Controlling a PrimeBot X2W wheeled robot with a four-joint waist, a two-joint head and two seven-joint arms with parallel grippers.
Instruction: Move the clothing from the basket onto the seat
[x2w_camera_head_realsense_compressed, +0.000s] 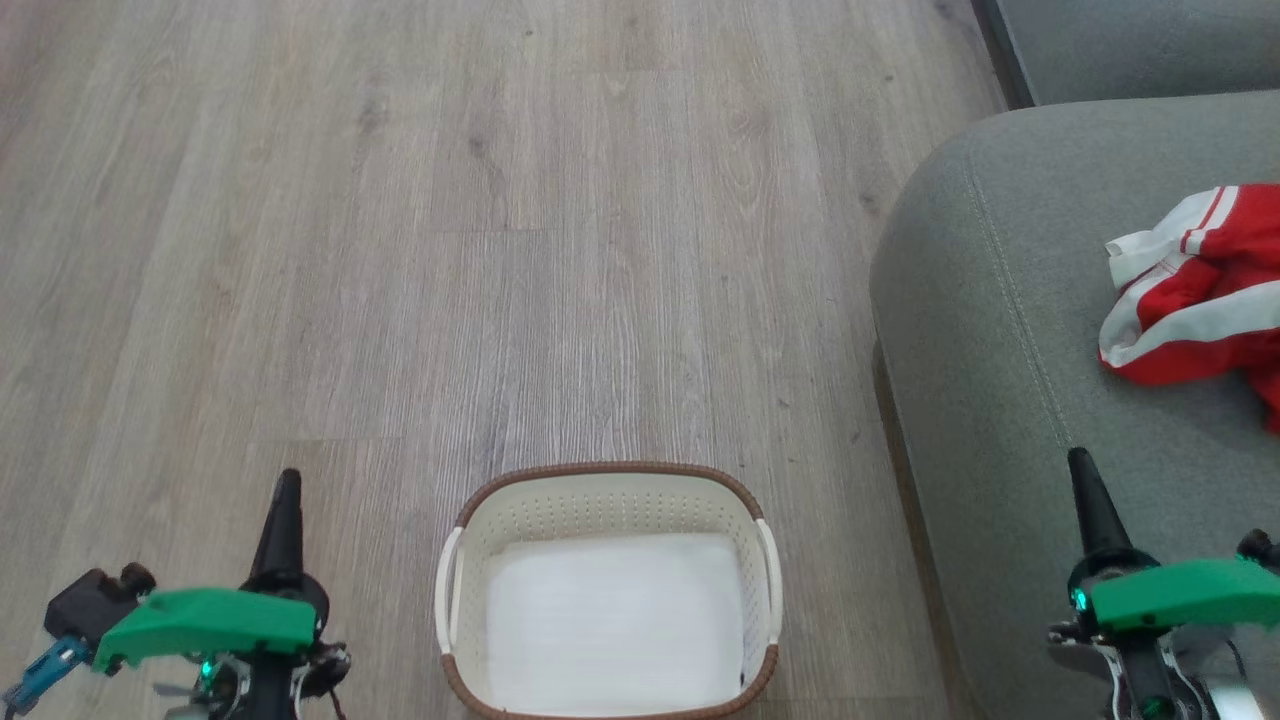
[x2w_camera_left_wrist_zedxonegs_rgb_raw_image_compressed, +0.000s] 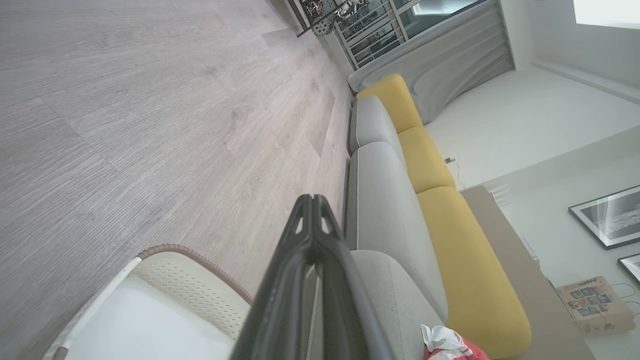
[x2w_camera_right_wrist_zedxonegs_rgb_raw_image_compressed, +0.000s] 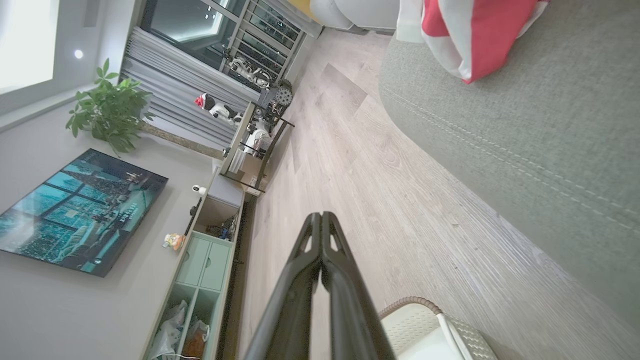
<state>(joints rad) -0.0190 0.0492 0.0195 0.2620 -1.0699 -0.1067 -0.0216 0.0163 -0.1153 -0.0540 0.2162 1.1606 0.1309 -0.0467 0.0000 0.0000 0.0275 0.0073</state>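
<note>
Clothing: the red clothing (x2w_camera_head_realsense_compressed: 1200, 290) with white stripes lies crumpled on the seat (x2w_camera_head_realsense_compressed: 1000, 420), at the right edge of the head view, where the frame partly cuts it off.
Seat: a grey-green cushion with a rounded corner and a stitched seam, standing to the right of the basket (x2w_camera_head_realsense_compressed: 600, 505).
Basket: it stands on the wooden floor (x2w_camera_head_realsense_compressed: 500, 250), low in the middle of the head view and between the two pincers. A flat white sheet (x2w_camera_head_realsense_compressed: 610, 620) covers its bottom.
Left pincer: the left pincer (x2w_camera_head_realsense_compressed: 288, 490) has its fingers pressed together and grips nothing. It hangs over the floor just left of the basket. The clothing is well apart from it, far to the right beyond the basket.
Right pincer: the right pincer (x2w_camera_head_realsense_compressed: 1082, 468) also has its fingers pressed together and grips nothing. Its tip is over the front part of the seat. The clothing lies ahead of it and a little to the right, apart and not touching.
Right wrist view: the clothing sits at the top, on the cushion. The closed finger tips are in the middle and a corner of the basket is at the bottom.
</note>
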